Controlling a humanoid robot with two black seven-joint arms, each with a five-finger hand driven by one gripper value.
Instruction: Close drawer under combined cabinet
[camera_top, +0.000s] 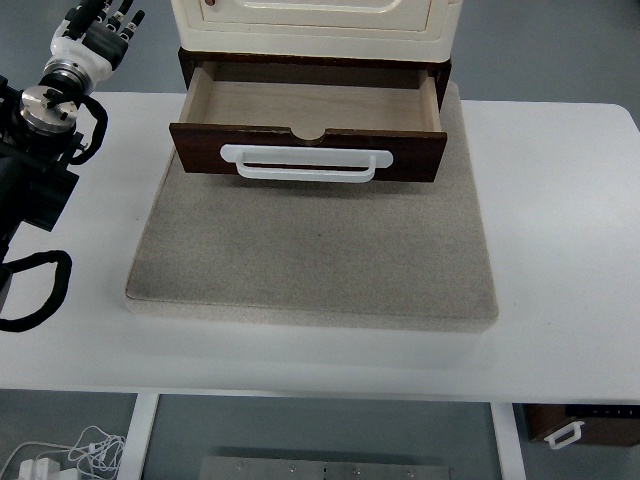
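Because the dark brown wooden drawer (308, 150) with the white plastic handle (306, 165) is pulled out toward the near side under the cream cabinet (315, 25), it needs 1 push. The left hand (98, 30) waits at the far left, fingers loosely curled, holding nothing. A crooked push could jam it.

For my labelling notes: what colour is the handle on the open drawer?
White; the handle sits on the dark brown drawer front, clear in the top view.
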